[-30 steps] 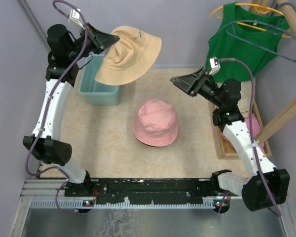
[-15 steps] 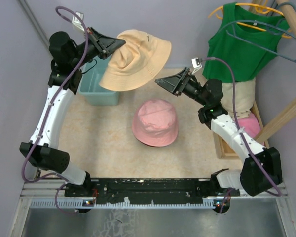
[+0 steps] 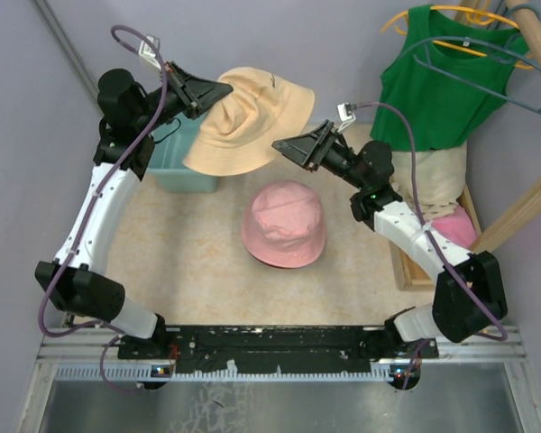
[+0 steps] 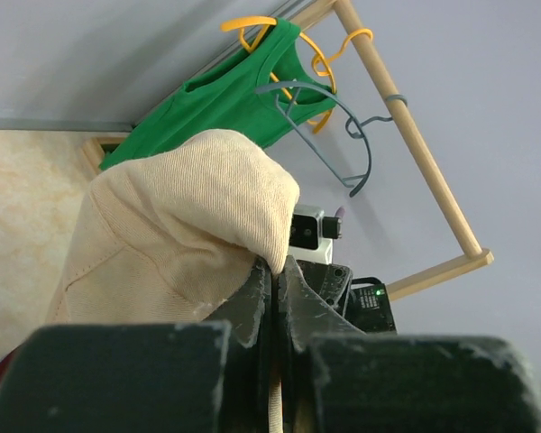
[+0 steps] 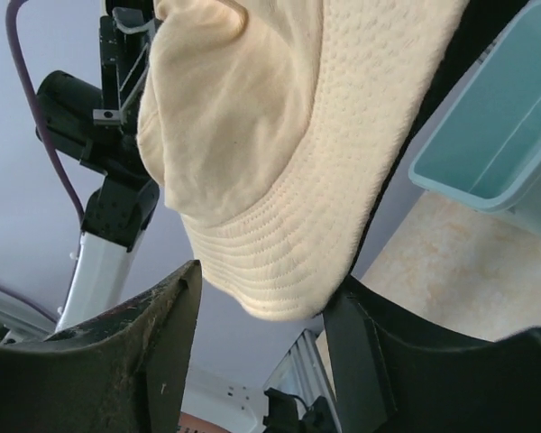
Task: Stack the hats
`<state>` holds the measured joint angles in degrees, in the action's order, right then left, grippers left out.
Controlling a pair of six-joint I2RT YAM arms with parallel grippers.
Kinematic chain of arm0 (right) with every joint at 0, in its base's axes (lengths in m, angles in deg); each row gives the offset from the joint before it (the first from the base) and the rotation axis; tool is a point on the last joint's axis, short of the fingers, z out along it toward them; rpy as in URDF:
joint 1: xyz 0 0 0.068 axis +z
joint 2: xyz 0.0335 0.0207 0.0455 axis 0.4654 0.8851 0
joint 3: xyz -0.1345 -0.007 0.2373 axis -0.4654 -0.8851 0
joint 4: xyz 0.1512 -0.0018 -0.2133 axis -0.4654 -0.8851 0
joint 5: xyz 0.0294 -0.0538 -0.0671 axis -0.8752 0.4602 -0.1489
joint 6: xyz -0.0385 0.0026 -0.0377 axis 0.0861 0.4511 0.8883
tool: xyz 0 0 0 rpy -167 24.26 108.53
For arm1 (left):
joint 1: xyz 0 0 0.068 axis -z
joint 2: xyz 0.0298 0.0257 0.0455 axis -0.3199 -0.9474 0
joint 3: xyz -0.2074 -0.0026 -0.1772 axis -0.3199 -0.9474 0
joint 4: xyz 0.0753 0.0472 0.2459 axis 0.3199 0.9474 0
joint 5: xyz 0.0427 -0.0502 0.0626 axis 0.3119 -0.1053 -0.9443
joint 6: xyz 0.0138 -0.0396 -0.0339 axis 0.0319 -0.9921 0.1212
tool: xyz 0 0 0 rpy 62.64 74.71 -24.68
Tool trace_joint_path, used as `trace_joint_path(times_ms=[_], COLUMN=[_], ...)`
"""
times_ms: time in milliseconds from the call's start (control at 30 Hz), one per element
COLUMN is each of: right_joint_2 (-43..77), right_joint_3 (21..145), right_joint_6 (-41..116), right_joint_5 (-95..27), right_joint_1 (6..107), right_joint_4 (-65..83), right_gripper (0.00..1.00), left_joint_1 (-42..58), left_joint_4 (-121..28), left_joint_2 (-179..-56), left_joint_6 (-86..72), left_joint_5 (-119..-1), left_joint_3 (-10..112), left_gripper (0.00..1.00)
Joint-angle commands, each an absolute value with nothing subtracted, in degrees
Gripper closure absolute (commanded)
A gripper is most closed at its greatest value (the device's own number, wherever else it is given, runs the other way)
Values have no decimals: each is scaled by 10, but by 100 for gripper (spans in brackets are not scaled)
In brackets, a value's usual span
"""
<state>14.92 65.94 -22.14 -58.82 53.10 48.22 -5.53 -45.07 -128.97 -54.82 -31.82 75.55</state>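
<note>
My left gripper (image 3: 218, 90) is shut on the crown of the beige hat (image 3: 252, 122) and holds it hanging in the air at the back; it also shows in the left wrist view (image 4: 171, 234). My right gripper (image 3: 281, 147) is open, its jaws on either side of the beige hat's lower brim (image 5: 288, 234), one finger (image 5: 361, 316) touching the cloth. The pink hat (image 3: 284, 223) lies crown up on the table, below and to the right of the beige one. The blue and dark red hats show only as edges beneath the pink one.
A teal basket (image 3: 182, 167) stands at the back left behind the hanging hat. A green tank top (image 3: 442, 77) hangs on a hanger at the back right. A wooden tray (image 3: 433, 262) with pink and beige cloth lies along the right edge.
My left gripper has carried the beige hat to the right. My right arm has swung left until its open jaws reach the hat's brim.
</note>
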Motion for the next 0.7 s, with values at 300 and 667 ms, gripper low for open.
trace_joint_path(times_ms=[300, 667], right_joint_2=[140, 110], right_joint_3=[709, 691], right_joint_6=[-290, -327], right_joint_5=[-593, -618], right_joint_1=[538, 538], right_joint_4=[478, 391], right_gripper=[100, 100], left_joint_1=[-53, -41], left_joint_4=[-381, -326], left_joint_2=[-1263, -1230], left_joint_6=[-363, -244], left_joint_5=[-368, -369], left_joint_3=[757, 688], left_gripper=[100, 100])
